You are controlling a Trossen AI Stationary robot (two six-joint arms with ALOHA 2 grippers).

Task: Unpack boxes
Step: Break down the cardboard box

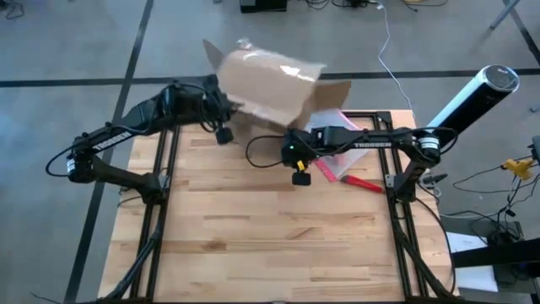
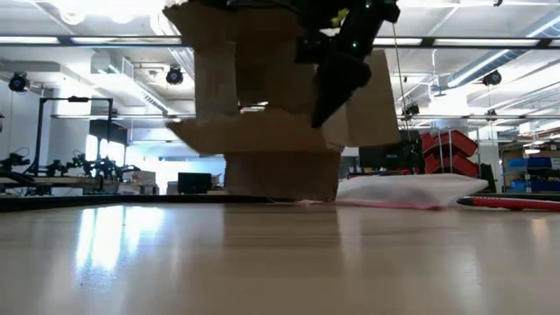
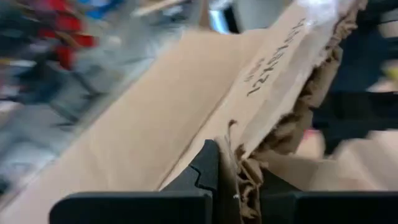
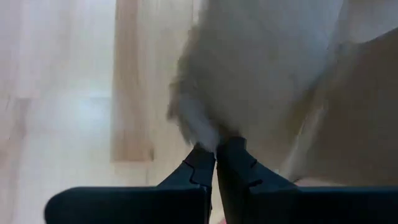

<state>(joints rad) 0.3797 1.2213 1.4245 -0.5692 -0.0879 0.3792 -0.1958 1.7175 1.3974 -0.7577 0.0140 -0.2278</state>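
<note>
The brown cardboard box (image 1: pixel 266 80) is raised and tilted over the table's far edge, with its flaps (image 2: pixel 262 131) hanging open. My left gripper (image 3: pixel 233 180) comes at it from the left and is shut on its torn edge. My right gripper (image 4: pixel 216 155) comes from the right and is shut at the box's near side (image 1: pixel 291 135). A pink-edged translucent pouch (image 1: pixel 333 162) lies flat on the table below the right arm. My left gripper pinches a torn, crumpled edge of the box's cardboard (image 3: pixel 239 155) between its two fingers. The panel runs away from the fingers, off the table. My right gripper has its fingertips closed on a pale, blurred bit of the box's lower edge (image 4: pixel 208 134). Which part that is cannot be told.
A red-handled tool (image 1: pixel 363 183) lies on the table at the right, beside the pouch (image 2: pixel 411 188). The near half of the wooden tabletop (image 1: pixel 270 245) holds nothing. The box's lowest flap (image 2: pixel 280 179) reaches down to the table line; whether it touches cannot be told.
</note>
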